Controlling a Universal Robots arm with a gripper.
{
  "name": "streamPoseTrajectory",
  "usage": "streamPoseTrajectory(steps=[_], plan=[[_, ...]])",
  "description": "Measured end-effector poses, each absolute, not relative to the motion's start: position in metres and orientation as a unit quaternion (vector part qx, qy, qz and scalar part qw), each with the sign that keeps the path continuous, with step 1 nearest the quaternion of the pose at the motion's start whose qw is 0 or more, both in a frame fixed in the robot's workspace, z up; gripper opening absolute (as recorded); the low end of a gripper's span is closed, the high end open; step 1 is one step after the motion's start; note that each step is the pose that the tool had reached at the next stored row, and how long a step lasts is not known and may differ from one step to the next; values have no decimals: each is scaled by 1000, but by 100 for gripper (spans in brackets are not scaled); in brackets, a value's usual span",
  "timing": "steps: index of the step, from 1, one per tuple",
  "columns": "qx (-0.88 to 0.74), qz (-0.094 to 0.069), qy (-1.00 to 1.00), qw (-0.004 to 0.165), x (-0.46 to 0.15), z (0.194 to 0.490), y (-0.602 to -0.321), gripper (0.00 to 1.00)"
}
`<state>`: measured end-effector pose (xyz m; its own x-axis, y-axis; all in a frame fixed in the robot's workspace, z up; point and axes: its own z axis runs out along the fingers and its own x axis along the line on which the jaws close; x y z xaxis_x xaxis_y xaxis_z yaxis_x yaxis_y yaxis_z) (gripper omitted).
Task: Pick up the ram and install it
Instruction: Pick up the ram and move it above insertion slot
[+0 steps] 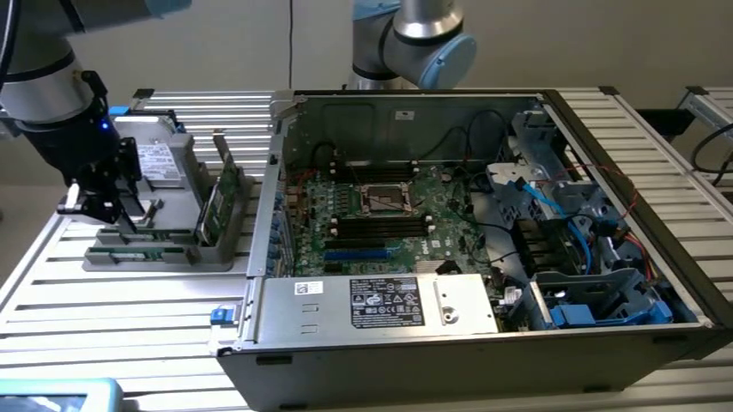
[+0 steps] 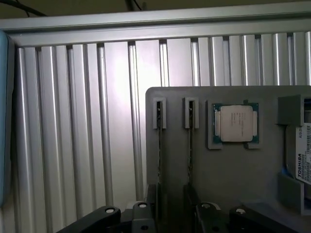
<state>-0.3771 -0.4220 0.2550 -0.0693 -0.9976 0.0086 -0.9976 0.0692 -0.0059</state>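
Note:
Two slim ram sticks stand on edge in slotted holders of a grey tray point(image 2: 175, 102). One ram point(image 2: 159, 155) lies beside the other point(image 2: 190, 155). My gripper point(image 2: 172, 211) hovers just above them, open, its dark fingers point(image 2: 150, 206) spread over the sticks' near ends with nothing held. In the exterior view the gripper point(image 1: 112, 210) hangs over the tray's point(image 1: 160, 257) end at the exterior view's left, with a ram stick point(image 1: 147, 253) low in the tray's front. The open computer case point(image 1: 275, 172) sits to the exterior view's right, with black memory slots point(image 1: 378, 225) on its motherboard.
The tray also carries a processor chip point(image 2: 234, 124), a hard drive point(image 2: 302, 165) and a taller green card point(image 1: 212, 210) standing upright. A second robot arm point(image 1: 413, 43) stands behind the case. Ribbed aluminium table point(image 1: 126, 318) surrounds everything; a blue object point(image 1: 57, 396) sits at the front corner.

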Motion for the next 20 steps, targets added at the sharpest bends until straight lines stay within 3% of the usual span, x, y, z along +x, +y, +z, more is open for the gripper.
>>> streamPoseTrajectory(steps=[20], plan=[[685, 5, -729, 1, -376, 219, -425, 36]])
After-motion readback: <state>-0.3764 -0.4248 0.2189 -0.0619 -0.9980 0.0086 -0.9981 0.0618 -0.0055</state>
